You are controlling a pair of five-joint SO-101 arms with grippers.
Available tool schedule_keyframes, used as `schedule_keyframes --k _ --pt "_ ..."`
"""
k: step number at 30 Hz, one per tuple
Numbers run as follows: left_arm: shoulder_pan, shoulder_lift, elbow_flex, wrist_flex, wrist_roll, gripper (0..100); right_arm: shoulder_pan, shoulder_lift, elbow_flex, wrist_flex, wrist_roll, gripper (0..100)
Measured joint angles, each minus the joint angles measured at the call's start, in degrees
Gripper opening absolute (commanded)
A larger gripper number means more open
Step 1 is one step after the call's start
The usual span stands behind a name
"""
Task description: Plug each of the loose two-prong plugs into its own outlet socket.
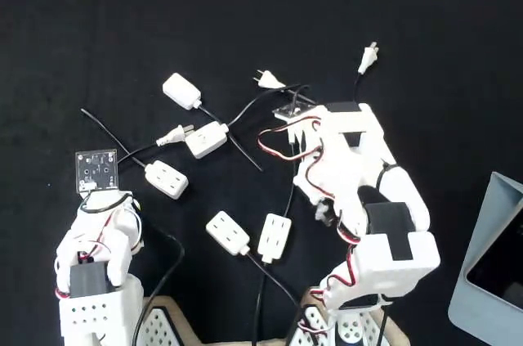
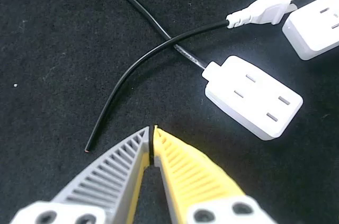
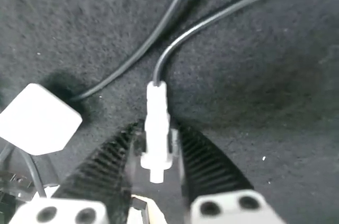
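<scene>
Right pincer (image 3: 157, 128) pinched slim white two-prong plug (image 3: 157, 102), long axis along pincer, black cord (image 3: 177, 46) trailing away; white plastic block (image 3: 39, 118) near. Left pincer (image 2: 153, 142) pressed together, empty.

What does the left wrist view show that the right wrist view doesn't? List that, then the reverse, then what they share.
Left wrist view: the left gripper, shut and empty, above the cloth; a socket block with its slots facing up; a loose two-prong plug; a second block at the edge; a bare cable end.
Right wrist view: the right gripper shut on a white plug; a plain white block beside it.
Both: the black cloth and black cables lying across it.
</scene>
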Motion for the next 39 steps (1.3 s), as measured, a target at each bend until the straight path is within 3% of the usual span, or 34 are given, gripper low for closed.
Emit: schedule_keyframes --k 5,14,21,26,34,39 --pt "0.0 0.0 0.0 0.0 0.0 3 0.0 -2.4 -1.6 3.3 0.0 1.1" --pt "0.0 0.0 0.0 0.0 0.0 3 -0.4 -24.4 -5.3 14.6 -0.3 1.1" --pt "4.0 0.0 -1.5 0.0 0.1 3 -9.4 -40.8 -4.0 14.9 -10.9 1.1" --pt "4.2 0.0 -11.3 -1.2 7.9 3 -17.0 -48.2 1.4 7.8 -20.5 1.1" --pt "4.2 -0.1 -10.7 -19.3 21.6 3 -28.2 -57.4 15.0 -9.7 -28.4 1.1" --pt "4.7 0.0 -2.8 -33.1 24.3 3 -34.4 -62.4 21.1 -18.3 -29.6 1.1"
